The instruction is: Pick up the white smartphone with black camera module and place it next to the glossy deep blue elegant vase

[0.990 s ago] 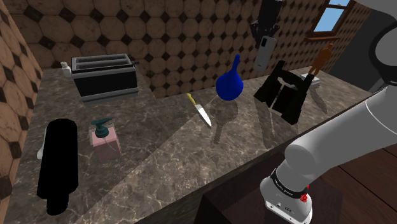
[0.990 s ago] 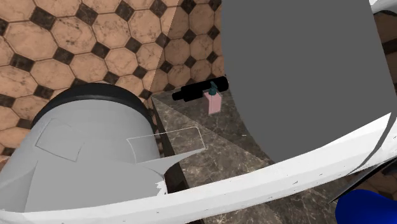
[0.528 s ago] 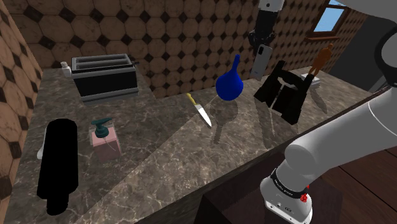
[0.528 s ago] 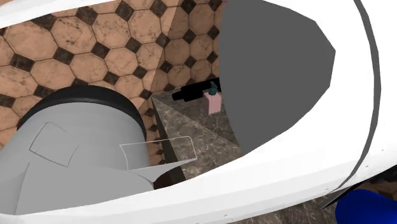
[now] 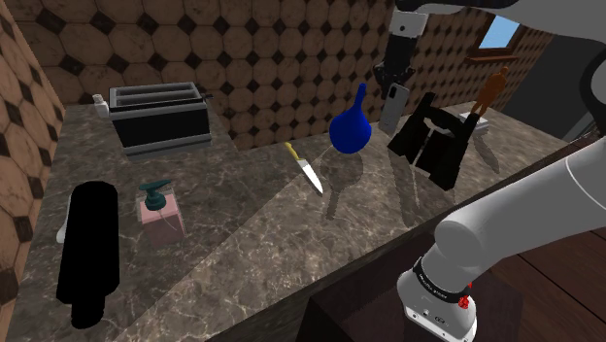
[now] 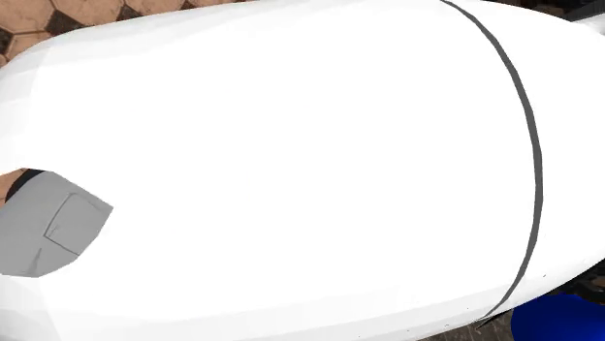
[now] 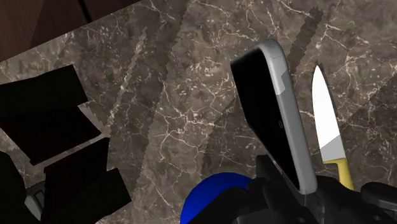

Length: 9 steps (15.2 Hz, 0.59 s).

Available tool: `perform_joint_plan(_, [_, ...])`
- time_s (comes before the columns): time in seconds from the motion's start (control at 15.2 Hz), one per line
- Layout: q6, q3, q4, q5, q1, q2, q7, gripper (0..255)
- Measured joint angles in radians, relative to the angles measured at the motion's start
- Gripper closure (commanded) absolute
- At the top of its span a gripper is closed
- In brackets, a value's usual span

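Observation:
My black gripper (image 5: 392,80) hangs above the marble counter (image 5: 252,233), shut on the white smartphone (image 5: 390,107), which dangles upright below it. The phone is in the air just to the shoulder view's right of the deep blue vase (image 5: 350,128) with its thin neck. In the wrist view the phone (image 7: 280,118) shows a dark face and a grey-white edge, clasped at its lower end by the gripper (image 7: 294,191). The vase's round blue body (image 7: 213,200) lies close beside the fingers. A patch of the blue vase (image 6: 564,320) peeks out under the white arm (image 6: 291,165).
A yellow-handled knife (image 5: 305,168) lies on the counter left of the vase, also in the wrist view as the knife (image 7: 331,133). A black angular object (image 5: 435,141) stands right of the phone. A toaster (image 5: 160,115), a pink soap dispenser (image 5: 158,214) and a tall black shape (image 5: 89,253) sit further left.
The gripper has carried the phone down and toward the shoulder view's left, closer to the vase. The arm has swung across the second exterior view and now covers the counter there.

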Motion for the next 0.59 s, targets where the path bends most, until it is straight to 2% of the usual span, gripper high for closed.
perform_joint_plan(0.59, [0.118, -0.001, -0.128, -0.002, -0.001, -0.01, 0.001, 255])
